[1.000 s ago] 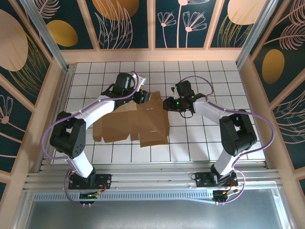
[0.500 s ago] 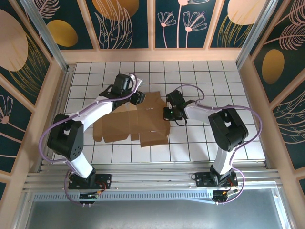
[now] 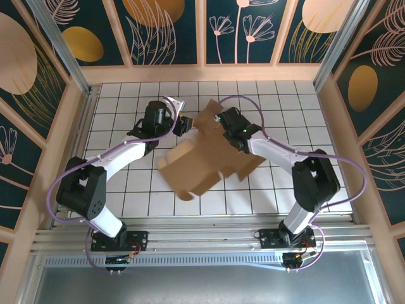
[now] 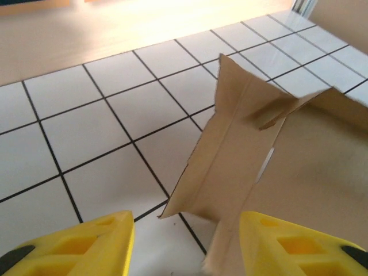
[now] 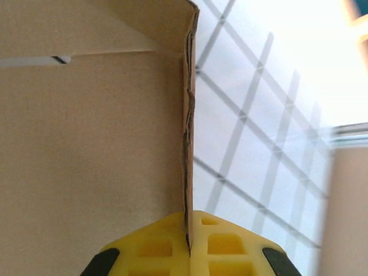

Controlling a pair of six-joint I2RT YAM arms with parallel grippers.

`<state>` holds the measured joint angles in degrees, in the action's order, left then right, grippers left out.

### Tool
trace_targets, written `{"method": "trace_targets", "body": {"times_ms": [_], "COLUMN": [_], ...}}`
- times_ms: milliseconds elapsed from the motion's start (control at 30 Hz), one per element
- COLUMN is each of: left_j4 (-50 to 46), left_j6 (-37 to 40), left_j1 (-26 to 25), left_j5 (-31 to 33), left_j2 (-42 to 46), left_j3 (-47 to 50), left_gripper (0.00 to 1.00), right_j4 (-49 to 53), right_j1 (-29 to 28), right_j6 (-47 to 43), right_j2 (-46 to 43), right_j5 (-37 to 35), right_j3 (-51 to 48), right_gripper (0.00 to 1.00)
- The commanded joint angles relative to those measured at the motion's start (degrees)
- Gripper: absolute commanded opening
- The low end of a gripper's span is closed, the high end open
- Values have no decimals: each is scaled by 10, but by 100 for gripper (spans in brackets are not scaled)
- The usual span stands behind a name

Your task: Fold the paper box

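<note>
The paper box (image 3: 202,158) is a flat brown die-cut sheet, lifted off the white tiles and tilted, its lower corner near the front edge of the floor, left of centre. My right gripper (image 3: 220,120) is shut on the sheet's upper edge; in the right wrist view the yellow fingers (image 5: 167,247) pinch the thin cardboard edge (image 5: 187,144). My left gripper (image 3: 185,124) is just left of the sheet's top flap, open. In the left wrist view a folded flap (image 4: 230,149) reaches down between the two yellow fingers (image 4: 80,250), close to the right one, unclamped.
White tiled floor (image 3: 278,101) with wooden walls (image 3: 202,73) on three sides. An aluminium rail (image 3: 202,237) runs along the near edge by the arm bases. Open tiles lie right of the sheet and at the back.
The right gripper closed on the sheet's edge and raised it; the sheet went from lying flat to hanging tilted. The left gripper stayed open and drew back slightly to the left.
</note>
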<state>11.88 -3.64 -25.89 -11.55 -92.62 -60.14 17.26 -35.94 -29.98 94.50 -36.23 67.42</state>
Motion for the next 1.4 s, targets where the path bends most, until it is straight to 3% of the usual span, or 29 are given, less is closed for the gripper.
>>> {"method": "trace_targets", "body": {"times_ms": [0, 200, 267, 500, 767, 1000, 1133, 1233, 1333, 1367], "left_j4": [98, 210, 234, 340, 257, 207, 181, 184, 182, 172], "left_j6": [13, 31, 33, 68, 159, 146, 143, 128, 106, 102], "left_j1": [4, 5, 5, 5, -6, -15, -20, -23, -26, -26], "left_j5": [-38, -131, -160, -256, -298, -295, -333, -347, -357, -360], "left_j2": [9, -5, -22, -128, -240, -342, -371, -382, -399, -407], "left_j3": [25, 70, 70, 47, -103, -235, -271, -282, -307, -321], "left_gripper": [51, 53, 53, 54, 63, 74, 68, 58, 42, 33], "right_j4": [-106, -308, -358, -407, -378, -373, -370, -375, -380, -380], "right_j1": [11, 28, 30, 18, 15, 14, 14, 13, 11, 10], "right_j6": [-282, -533, -564, -498, -420, -404, -402, -401, -397, -394], "right_j2": [-49, -111, -116, -113, -110, -108, -110, -111, -108, -106], "right_j5": [-119, -117, -114, -116, -107, -106, -107, -109, -109, -109], "right_j3": [-32, -93, -120, -205, -219, -227, -229, -229, -231, -230], "right_gripper": [0, 0, 0, 0, 0, 0, 0, 0, 0, 0]}}
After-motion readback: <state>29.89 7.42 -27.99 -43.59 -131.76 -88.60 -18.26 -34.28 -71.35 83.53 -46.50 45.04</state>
